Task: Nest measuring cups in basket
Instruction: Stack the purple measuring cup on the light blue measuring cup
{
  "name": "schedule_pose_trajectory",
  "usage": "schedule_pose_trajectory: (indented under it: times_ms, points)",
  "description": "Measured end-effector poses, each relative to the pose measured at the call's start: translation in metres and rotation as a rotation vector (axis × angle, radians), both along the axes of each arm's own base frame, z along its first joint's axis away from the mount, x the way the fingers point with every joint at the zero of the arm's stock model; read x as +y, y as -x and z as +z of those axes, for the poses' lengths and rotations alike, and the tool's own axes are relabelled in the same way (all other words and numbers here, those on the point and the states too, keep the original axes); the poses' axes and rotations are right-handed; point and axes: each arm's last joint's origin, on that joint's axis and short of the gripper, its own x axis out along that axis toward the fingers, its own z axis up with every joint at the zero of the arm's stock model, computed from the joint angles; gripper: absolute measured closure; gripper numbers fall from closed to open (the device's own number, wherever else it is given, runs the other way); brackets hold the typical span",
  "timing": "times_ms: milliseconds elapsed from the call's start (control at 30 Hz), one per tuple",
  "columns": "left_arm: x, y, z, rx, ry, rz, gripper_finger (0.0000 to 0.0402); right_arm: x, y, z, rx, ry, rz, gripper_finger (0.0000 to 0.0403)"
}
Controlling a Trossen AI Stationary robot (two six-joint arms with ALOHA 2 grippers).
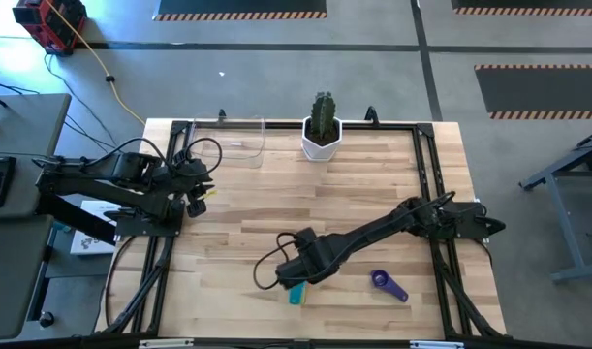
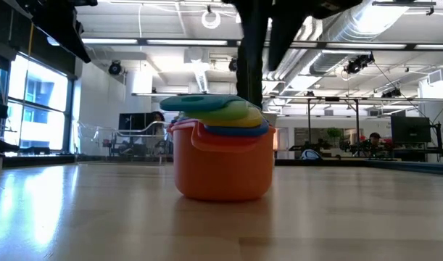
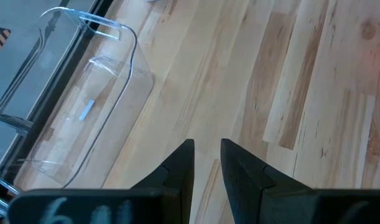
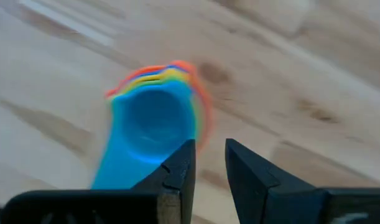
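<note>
Currently the cup stack (image 1: 296, 293) near the table's (image 1: 237, 223) front edge is being hovered over by the right gripper (image 4: 207, 163), fingers slightly apart, clamping nothing; basket (image 1: 239, 139) lying far-left, nearer the left gripper (image 3: 205, 163), also slightly apart, empty.

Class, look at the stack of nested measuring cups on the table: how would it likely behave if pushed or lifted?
The stack of nested measuring cups looks like thin plastic, so probably light and likely to slide on the smooth wooden table. The orange cup at the bottom sits wide and flat, so tipping seems unlikely. The upper cups rest loosely and might shift if lifted.
</note>
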Motion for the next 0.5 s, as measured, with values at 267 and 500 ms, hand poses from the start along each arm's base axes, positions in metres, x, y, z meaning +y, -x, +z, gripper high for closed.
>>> schedule_pose_trajectory:
  times_ms: [267,500]
  points:
    - [0.0,-0.001,0.0,0.008,-0.013,-0.018,0.0332,-0.008,0.012,0.014,0.071,0.065,0.171,0.036]
    - [0.0,-0.003,-0.001,0.006,0.005,0.009,0.0332,-0.015,0.009,0.014,0.08,0.132,0.296,0.0366]
